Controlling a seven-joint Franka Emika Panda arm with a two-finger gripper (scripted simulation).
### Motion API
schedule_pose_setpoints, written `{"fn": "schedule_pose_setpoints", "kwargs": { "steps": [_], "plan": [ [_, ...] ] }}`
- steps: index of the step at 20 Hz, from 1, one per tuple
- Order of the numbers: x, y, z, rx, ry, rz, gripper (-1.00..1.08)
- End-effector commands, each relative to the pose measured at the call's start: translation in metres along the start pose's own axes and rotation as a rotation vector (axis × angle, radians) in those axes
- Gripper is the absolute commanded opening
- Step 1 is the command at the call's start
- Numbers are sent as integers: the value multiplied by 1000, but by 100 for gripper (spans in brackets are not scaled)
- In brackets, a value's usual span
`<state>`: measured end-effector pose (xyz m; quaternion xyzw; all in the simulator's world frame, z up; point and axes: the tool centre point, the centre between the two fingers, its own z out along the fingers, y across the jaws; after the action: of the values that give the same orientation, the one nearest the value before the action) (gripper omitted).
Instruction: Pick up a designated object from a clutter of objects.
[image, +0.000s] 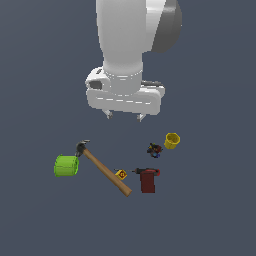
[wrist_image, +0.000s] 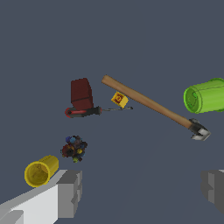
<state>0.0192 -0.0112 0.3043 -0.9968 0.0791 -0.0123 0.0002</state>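
Note:
The designated tool (image: 148, 171) is a slim short stick with a bright red handle half and a black half. It lies flat along one end of the dark red block (image: 147, 183). It also shows in the wrist view (wrist_image: 84, 111), next to the block (wrist_image: 81, 93). My gripper (image: 124, 116) hangs well above the clutter, open and empty, up and towards the exterior view's left of the tool. Its fingers (wrist_image: 70, 192) frame the wrist view with a wide gap; the gripper (wrist_image: 142, 190) holds nothing.
A wooden-handled hammer (image: 105, 171) lies diagonally, its head near a lime-green cup (image: 66, 166) on its side. A tiny yellow block (image: 120, 174) sits between hammer and tool. A yellow cup (image: 172, 141) and a small dark multicoloured piece (image: 155, 149) lie behind the tool.

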Motion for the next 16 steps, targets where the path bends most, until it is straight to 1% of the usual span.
{"fn": "schedule_pose_setpoints", "kwargs": {
  "steps": [1,16],
  "plan": [
    [4,-3,8,2,-2,53,100],
    [27,-21,65,12,-14,431,100]
  ]
}}
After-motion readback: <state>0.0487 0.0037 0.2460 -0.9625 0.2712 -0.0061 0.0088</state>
